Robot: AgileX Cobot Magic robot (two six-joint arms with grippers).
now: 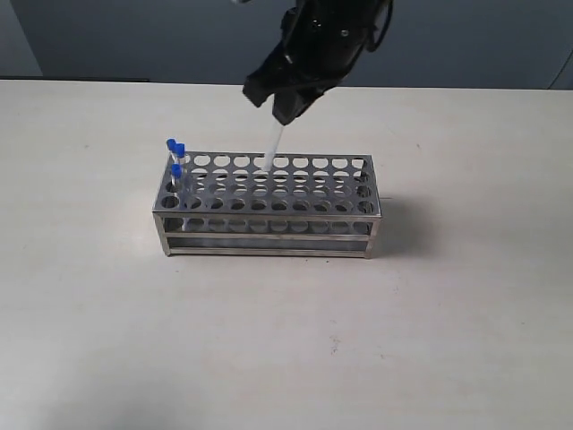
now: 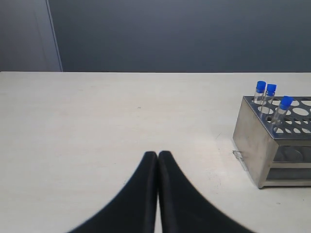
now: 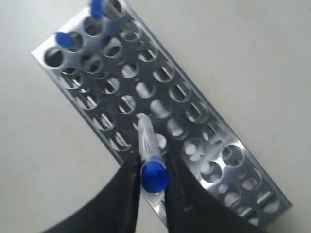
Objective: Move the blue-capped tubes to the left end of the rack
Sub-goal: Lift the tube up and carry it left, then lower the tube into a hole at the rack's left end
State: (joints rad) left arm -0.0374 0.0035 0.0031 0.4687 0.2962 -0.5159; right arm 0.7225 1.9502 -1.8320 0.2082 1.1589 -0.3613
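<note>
Right gripper (image 3: 151, 167) pinches one tube (image 3: 147, 141) over the middle of the rack (image 1: 269, 224); we cannot tell if its tip sits in a hole. Three tubes (image 1: 176, 152) stand at the rack's left end. Left gripper (image 2: 158, 155) closed, empty, beyond that end.

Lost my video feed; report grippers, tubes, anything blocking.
Left gripper shut, empty, clear of the rack. Right gripper shut on one blue-capped tube, tilted, tip at a mid-rack hole. Other three tubes at left end. Nothing blocking.
</note>
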